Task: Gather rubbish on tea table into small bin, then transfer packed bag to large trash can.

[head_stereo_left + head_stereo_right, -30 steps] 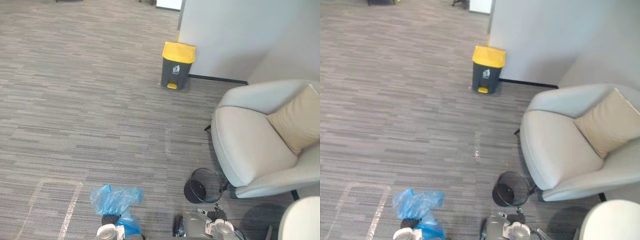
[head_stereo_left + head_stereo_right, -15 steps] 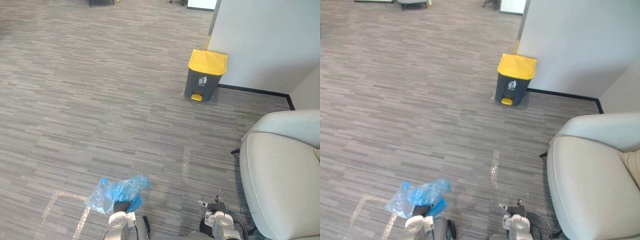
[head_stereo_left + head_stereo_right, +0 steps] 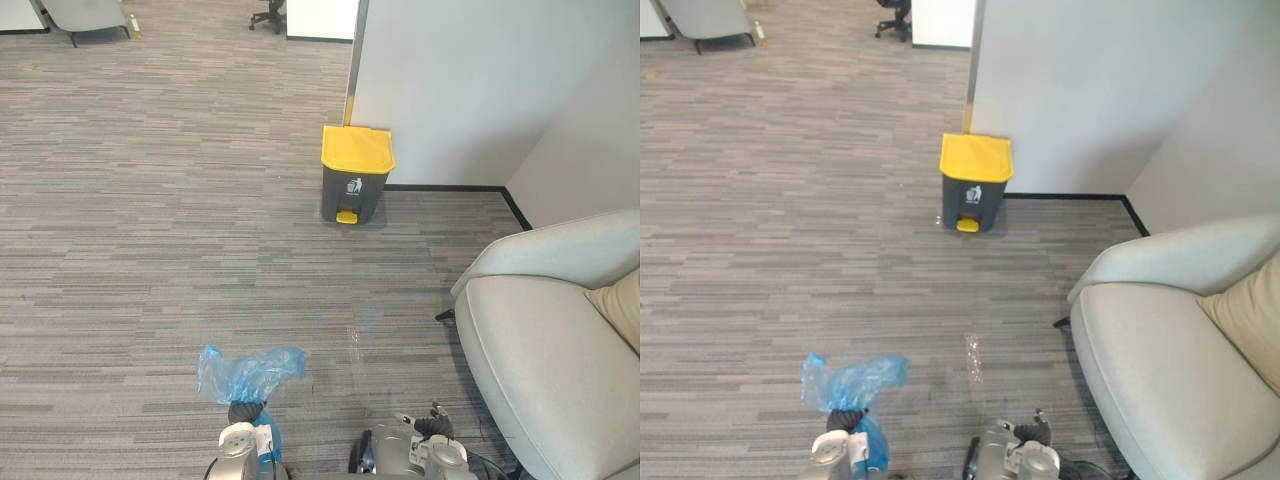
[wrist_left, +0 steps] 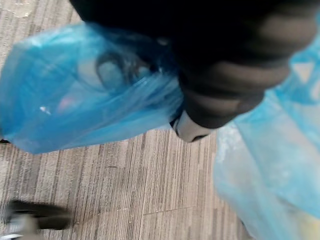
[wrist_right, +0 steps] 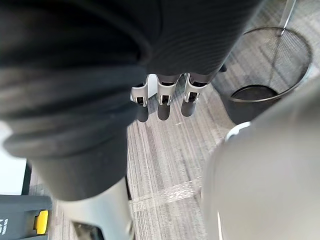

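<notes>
The blue plastic bag (image 3: 250, 370) bulges above my left hand (image 3: 243, 413), low in the eye views; the hand's fingers are closed round its neck. Close up, the bag (image 4: 75, 105) hangs crumpled on both sides of the dark wrist cover, over the grey carpet. The large trash can (image 3: 357, 185), dark grey with a yellow lid and pedal, stands shut against the white wall ahead, well beyond the bag. My right hand (image 3: 432, 428) sits low to the right, its fingers (image 5: 164, 95) relaxed and holding nothing. The small black mesh bin (image 5: 270, 75) shows just past them.
A pale grey armchair (image 3: 560, 340) with a beige cushion (image 3: 620, 305) takes up the right side. The white wall (image 3: 470, 80) ends in a corner beside the can. Office chairs (image 3: 70, 12) stand far back left. Striped grey carpet (image 3: 150, 230) stretches between me and the can.
The camera has swung, so the trash can now sits near the middle and the mesh bin has left the eye views. The bag stays in my left hand.
</notes>
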Available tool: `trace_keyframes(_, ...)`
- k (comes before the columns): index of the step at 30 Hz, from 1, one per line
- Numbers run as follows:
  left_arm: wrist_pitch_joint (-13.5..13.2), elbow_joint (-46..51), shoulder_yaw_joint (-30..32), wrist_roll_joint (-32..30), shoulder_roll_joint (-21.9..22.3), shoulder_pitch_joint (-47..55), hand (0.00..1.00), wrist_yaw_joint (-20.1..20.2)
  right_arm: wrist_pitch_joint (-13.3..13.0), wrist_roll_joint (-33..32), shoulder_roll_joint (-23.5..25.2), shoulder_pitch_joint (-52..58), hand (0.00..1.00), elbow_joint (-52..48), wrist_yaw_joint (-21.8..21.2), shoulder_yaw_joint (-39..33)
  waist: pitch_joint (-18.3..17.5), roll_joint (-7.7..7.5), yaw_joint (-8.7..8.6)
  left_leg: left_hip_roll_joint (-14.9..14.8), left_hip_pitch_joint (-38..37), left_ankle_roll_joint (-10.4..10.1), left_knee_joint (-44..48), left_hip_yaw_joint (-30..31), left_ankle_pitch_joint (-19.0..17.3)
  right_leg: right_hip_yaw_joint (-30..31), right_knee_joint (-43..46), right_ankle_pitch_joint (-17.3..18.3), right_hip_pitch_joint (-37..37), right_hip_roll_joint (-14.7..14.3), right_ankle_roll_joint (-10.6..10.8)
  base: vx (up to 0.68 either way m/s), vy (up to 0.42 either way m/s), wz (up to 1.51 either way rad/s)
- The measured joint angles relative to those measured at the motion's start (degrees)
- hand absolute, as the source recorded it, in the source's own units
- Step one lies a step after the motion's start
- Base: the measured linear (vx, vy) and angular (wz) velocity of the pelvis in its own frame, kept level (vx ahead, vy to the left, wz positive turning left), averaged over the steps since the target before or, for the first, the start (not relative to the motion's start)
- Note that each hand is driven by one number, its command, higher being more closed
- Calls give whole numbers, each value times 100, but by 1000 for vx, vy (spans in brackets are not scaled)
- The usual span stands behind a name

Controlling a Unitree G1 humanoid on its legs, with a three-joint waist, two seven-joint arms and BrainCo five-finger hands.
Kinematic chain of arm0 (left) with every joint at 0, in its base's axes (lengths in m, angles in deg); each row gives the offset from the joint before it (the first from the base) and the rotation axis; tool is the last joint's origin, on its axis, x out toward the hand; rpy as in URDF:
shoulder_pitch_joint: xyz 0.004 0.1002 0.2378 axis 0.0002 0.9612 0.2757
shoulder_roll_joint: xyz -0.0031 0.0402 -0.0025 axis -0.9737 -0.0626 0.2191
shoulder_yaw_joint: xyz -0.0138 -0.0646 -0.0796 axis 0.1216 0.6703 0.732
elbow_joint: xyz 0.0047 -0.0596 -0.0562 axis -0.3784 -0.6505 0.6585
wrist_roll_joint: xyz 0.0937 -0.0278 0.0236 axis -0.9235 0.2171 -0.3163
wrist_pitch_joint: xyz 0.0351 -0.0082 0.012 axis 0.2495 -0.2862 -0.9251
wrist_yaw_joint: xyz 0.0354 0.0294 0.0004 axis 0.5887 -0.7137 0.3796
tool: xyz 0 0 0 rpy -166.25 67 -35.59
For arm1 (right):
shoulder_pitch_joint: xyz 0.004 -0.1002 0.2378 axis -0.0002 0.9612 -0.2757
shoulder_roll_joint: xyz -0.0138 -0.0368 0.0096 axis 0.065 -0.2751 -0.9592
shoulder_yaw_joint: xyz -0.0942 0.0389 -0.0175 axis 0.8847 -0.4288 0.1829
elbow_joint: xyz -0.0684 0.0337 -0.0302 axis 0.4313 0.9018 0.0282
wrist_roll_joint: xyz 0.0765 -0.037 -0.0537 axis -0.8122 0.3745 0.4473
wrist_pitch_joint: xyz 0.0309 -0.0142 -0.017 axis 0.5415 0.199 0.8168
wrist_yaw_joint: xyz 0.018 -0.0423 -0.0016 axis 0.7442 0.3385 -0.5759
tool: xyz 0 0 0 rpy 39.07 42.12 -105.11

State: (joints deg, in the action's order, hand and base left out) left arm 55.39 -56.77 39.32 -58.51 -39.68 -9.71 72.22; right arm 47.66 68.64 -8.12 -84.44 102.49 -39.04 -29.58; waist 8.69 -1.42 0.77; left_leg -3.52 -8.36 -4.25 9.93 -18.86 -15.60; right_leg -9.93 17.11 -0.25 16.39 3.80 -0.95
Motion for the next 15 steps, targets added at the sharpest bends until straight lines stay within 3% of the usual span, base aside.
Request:
trace_keyframes(2, -14, -27, 0, -1, 50, -29, 100, 13, 1, 7, -68, -160, 0, 93, 10, -117, 6, 184, -7, -91, -93, -81, -163, 244, 63, -92, 188, 211, 24, -91, -88, 491, -166, 6)
trace_keyframes(3, -10, -29, -25, -5, 95, -60, 100, 34, 5, 5, -61, -210, 0, 101, 15, -176, 38, 268, -16, -111, -208, -103, -125, 442, 81, -137, 627, 669, 59, -97, -161, 400, -155, 6)
trace_keyframes(4, -10, -28, -36, -4, 95, -59, 100, 39, 6, 6, -46, -188, 0, 101, 16, -181, 32, 276, -24, -127, -214, -103, -37, 502, 81, -166, 705, 784, 33, -94, -170, 456, -226, 34)
trace_keyframes(6, -9, 26, -124, -2, 95, -92, 100, 37, -2, -4, -1, -128, 0, 46, 32, -163, 30, 271, -123, -353, 384, -287, 1601, 914, 19, -350, 653, 1112, -351, -80, -119, 373, -186, 50)
trace_keyframes(7, -9, 169, -185, -2, 84, -79, 100, 43, 9, -7, -2, -98, 0, 35, 42, -102, 46, 313, -75, -645, 1058, -613, 3084, 1031, 130, -414, 470, 1186, -651, -196, -187, 291, -109, 25)
trace_keyframes(9, -11, 296, -146, -1, 83, -11, 100, 43, 19, -17, 17, -83, 0, 36, 53, 58, 57, 313, 0, -946, 1581, -491, 4097, 905, 64, -419, 213, 1278, -1091, -335, -277, 376, -61, -14)
trace_keyframes(10, -7, 355, -126, 3, 83, 42, 100, 43, 21, -21, 64, -70, 0, 36, 63, 97, 67, 260, 54, -1013, 1821, -290, 4081, 693, -40, -374, 54, 1317, -1366, -331, -292, 376, -17, -25)
trace_keyframes(11, -6, 387, -129, 3, 84, 64, 100, 44, 23, -25, 75, -71, 0, 36, 70, 97, 64, 253, 65, -1009, 1871, -215, 3971, 633, -79, -341, 8, 1325, -1453, -323, -280, 428, 40, -42)
trace_keyframes(13, -6, 419, -115, 45, 86, 58, 100, 45, 25, -53, 75, -77, 0, -21, 92, 66, 88, 213, 136, -921, 2052, -39, 3009, 432, -134, -157, -159, 1320, -1726, -247, -264, 385, 101, -49)
trace_keyframes(14, -7, 427, -108, 53, 89, 59, 100, 43, 27, -52, 80, -74, 0, -77, 102, 68, 110, 187, 170, -814, 2104, 32, 2326, 448, -84, -51, -234, 1333, -1857, -165, -220, 304, 132, -49)
trace_keyframes(15, -8, 427, -116, 77, 90, 57, 100, 46, 18, -48, 78, -75, 0, -157, 104, 57, 115, 159, 184, -641, 2166, 64, 1454, 582, 218, 72, -335, 1385, -2002, -33, -50, 378, 198, -46)
